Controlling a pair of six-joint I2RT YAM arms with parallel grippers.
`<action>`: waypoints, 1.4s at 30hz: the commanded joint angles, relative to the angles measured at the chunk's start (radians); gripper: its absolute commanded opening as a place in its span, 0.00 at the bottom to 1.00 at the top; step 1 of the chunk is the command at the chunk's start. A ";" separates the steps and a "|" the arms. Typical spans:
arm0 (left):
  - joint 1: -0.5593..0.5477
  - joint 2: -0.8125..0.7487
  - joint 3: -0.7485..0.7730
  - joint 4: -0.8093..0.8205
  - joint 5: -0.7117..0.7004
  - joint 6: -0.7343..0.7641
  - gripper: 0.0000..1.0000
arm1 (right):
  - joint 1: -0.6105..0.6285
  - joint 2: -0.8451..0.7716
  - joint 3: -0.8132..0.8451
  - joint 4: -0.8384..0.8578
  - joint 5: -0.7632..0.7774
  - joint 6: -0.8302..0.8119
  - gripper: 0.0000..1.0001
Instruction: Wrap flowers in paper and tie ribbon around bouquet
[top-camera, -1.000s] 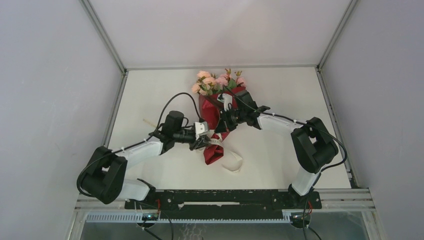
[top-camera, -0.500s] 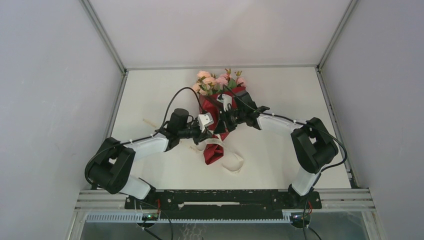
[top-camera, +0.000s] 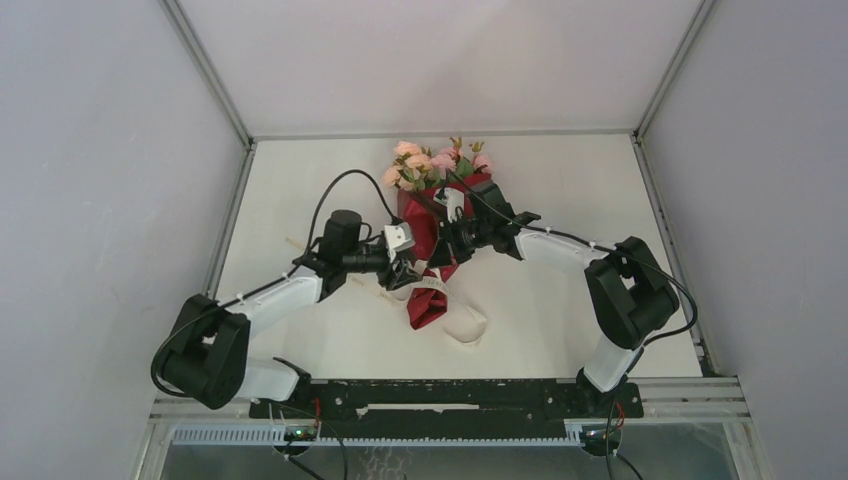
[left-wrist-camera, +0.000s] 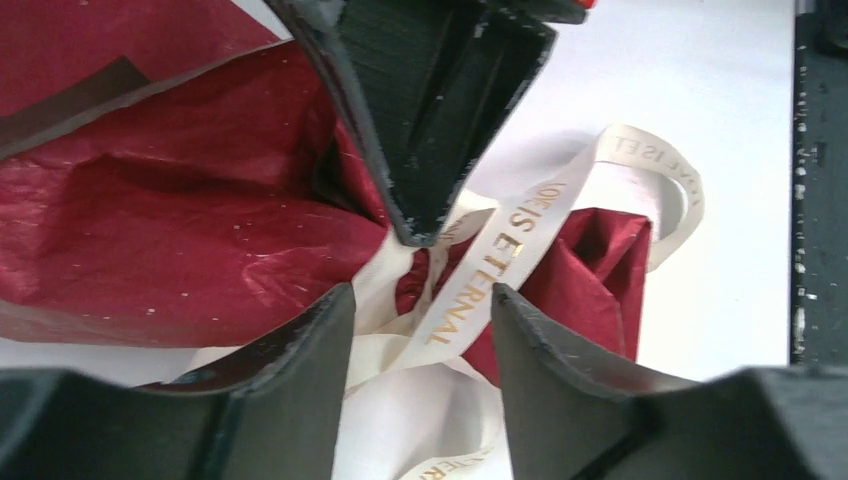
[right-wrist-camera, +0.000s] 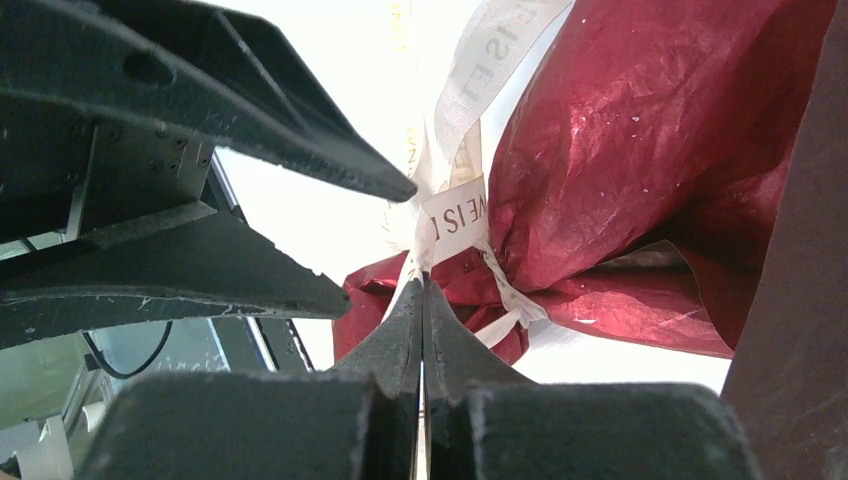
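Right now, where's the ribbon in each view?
Top external: ribbon centre, at the pinched waist of the paper, loop trailing nearer the bases.
Left wrist: ribbon centre, lettered, running up-right.
Right wrist: ribbon top centre down to middle.
Shared landmark: red paper.

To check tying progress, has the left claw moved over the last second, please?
Yes: the left claw shifted towards the flowers, away from the loose ribbon.

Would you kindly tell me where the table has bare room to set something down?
Bare table lies far right, between the flowers and the right arm, and far left, between the flowers and the left arm. The centre is crowded: left gripper and right gripper meet at the bouquet, its ribbon looping nearward.
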 joint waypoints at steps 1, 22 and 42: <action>0.009 0.043 0.063 0.046 0.038 0.082 0.61 | 0.001 -0.061 0.001 0.009 -0.010 0.012 0.00; -0.033 0.117 0.052 0.118 0.028 0.328 0.00 | -0.044 -0.080 0.003 0.001 -0.099 -0.016 0.25; -0.031 0.062 0.028 0.023 0.081 0.538 0.00 | -0.044 0.235 0.265 -0.180 -0.264 -0.090 0.28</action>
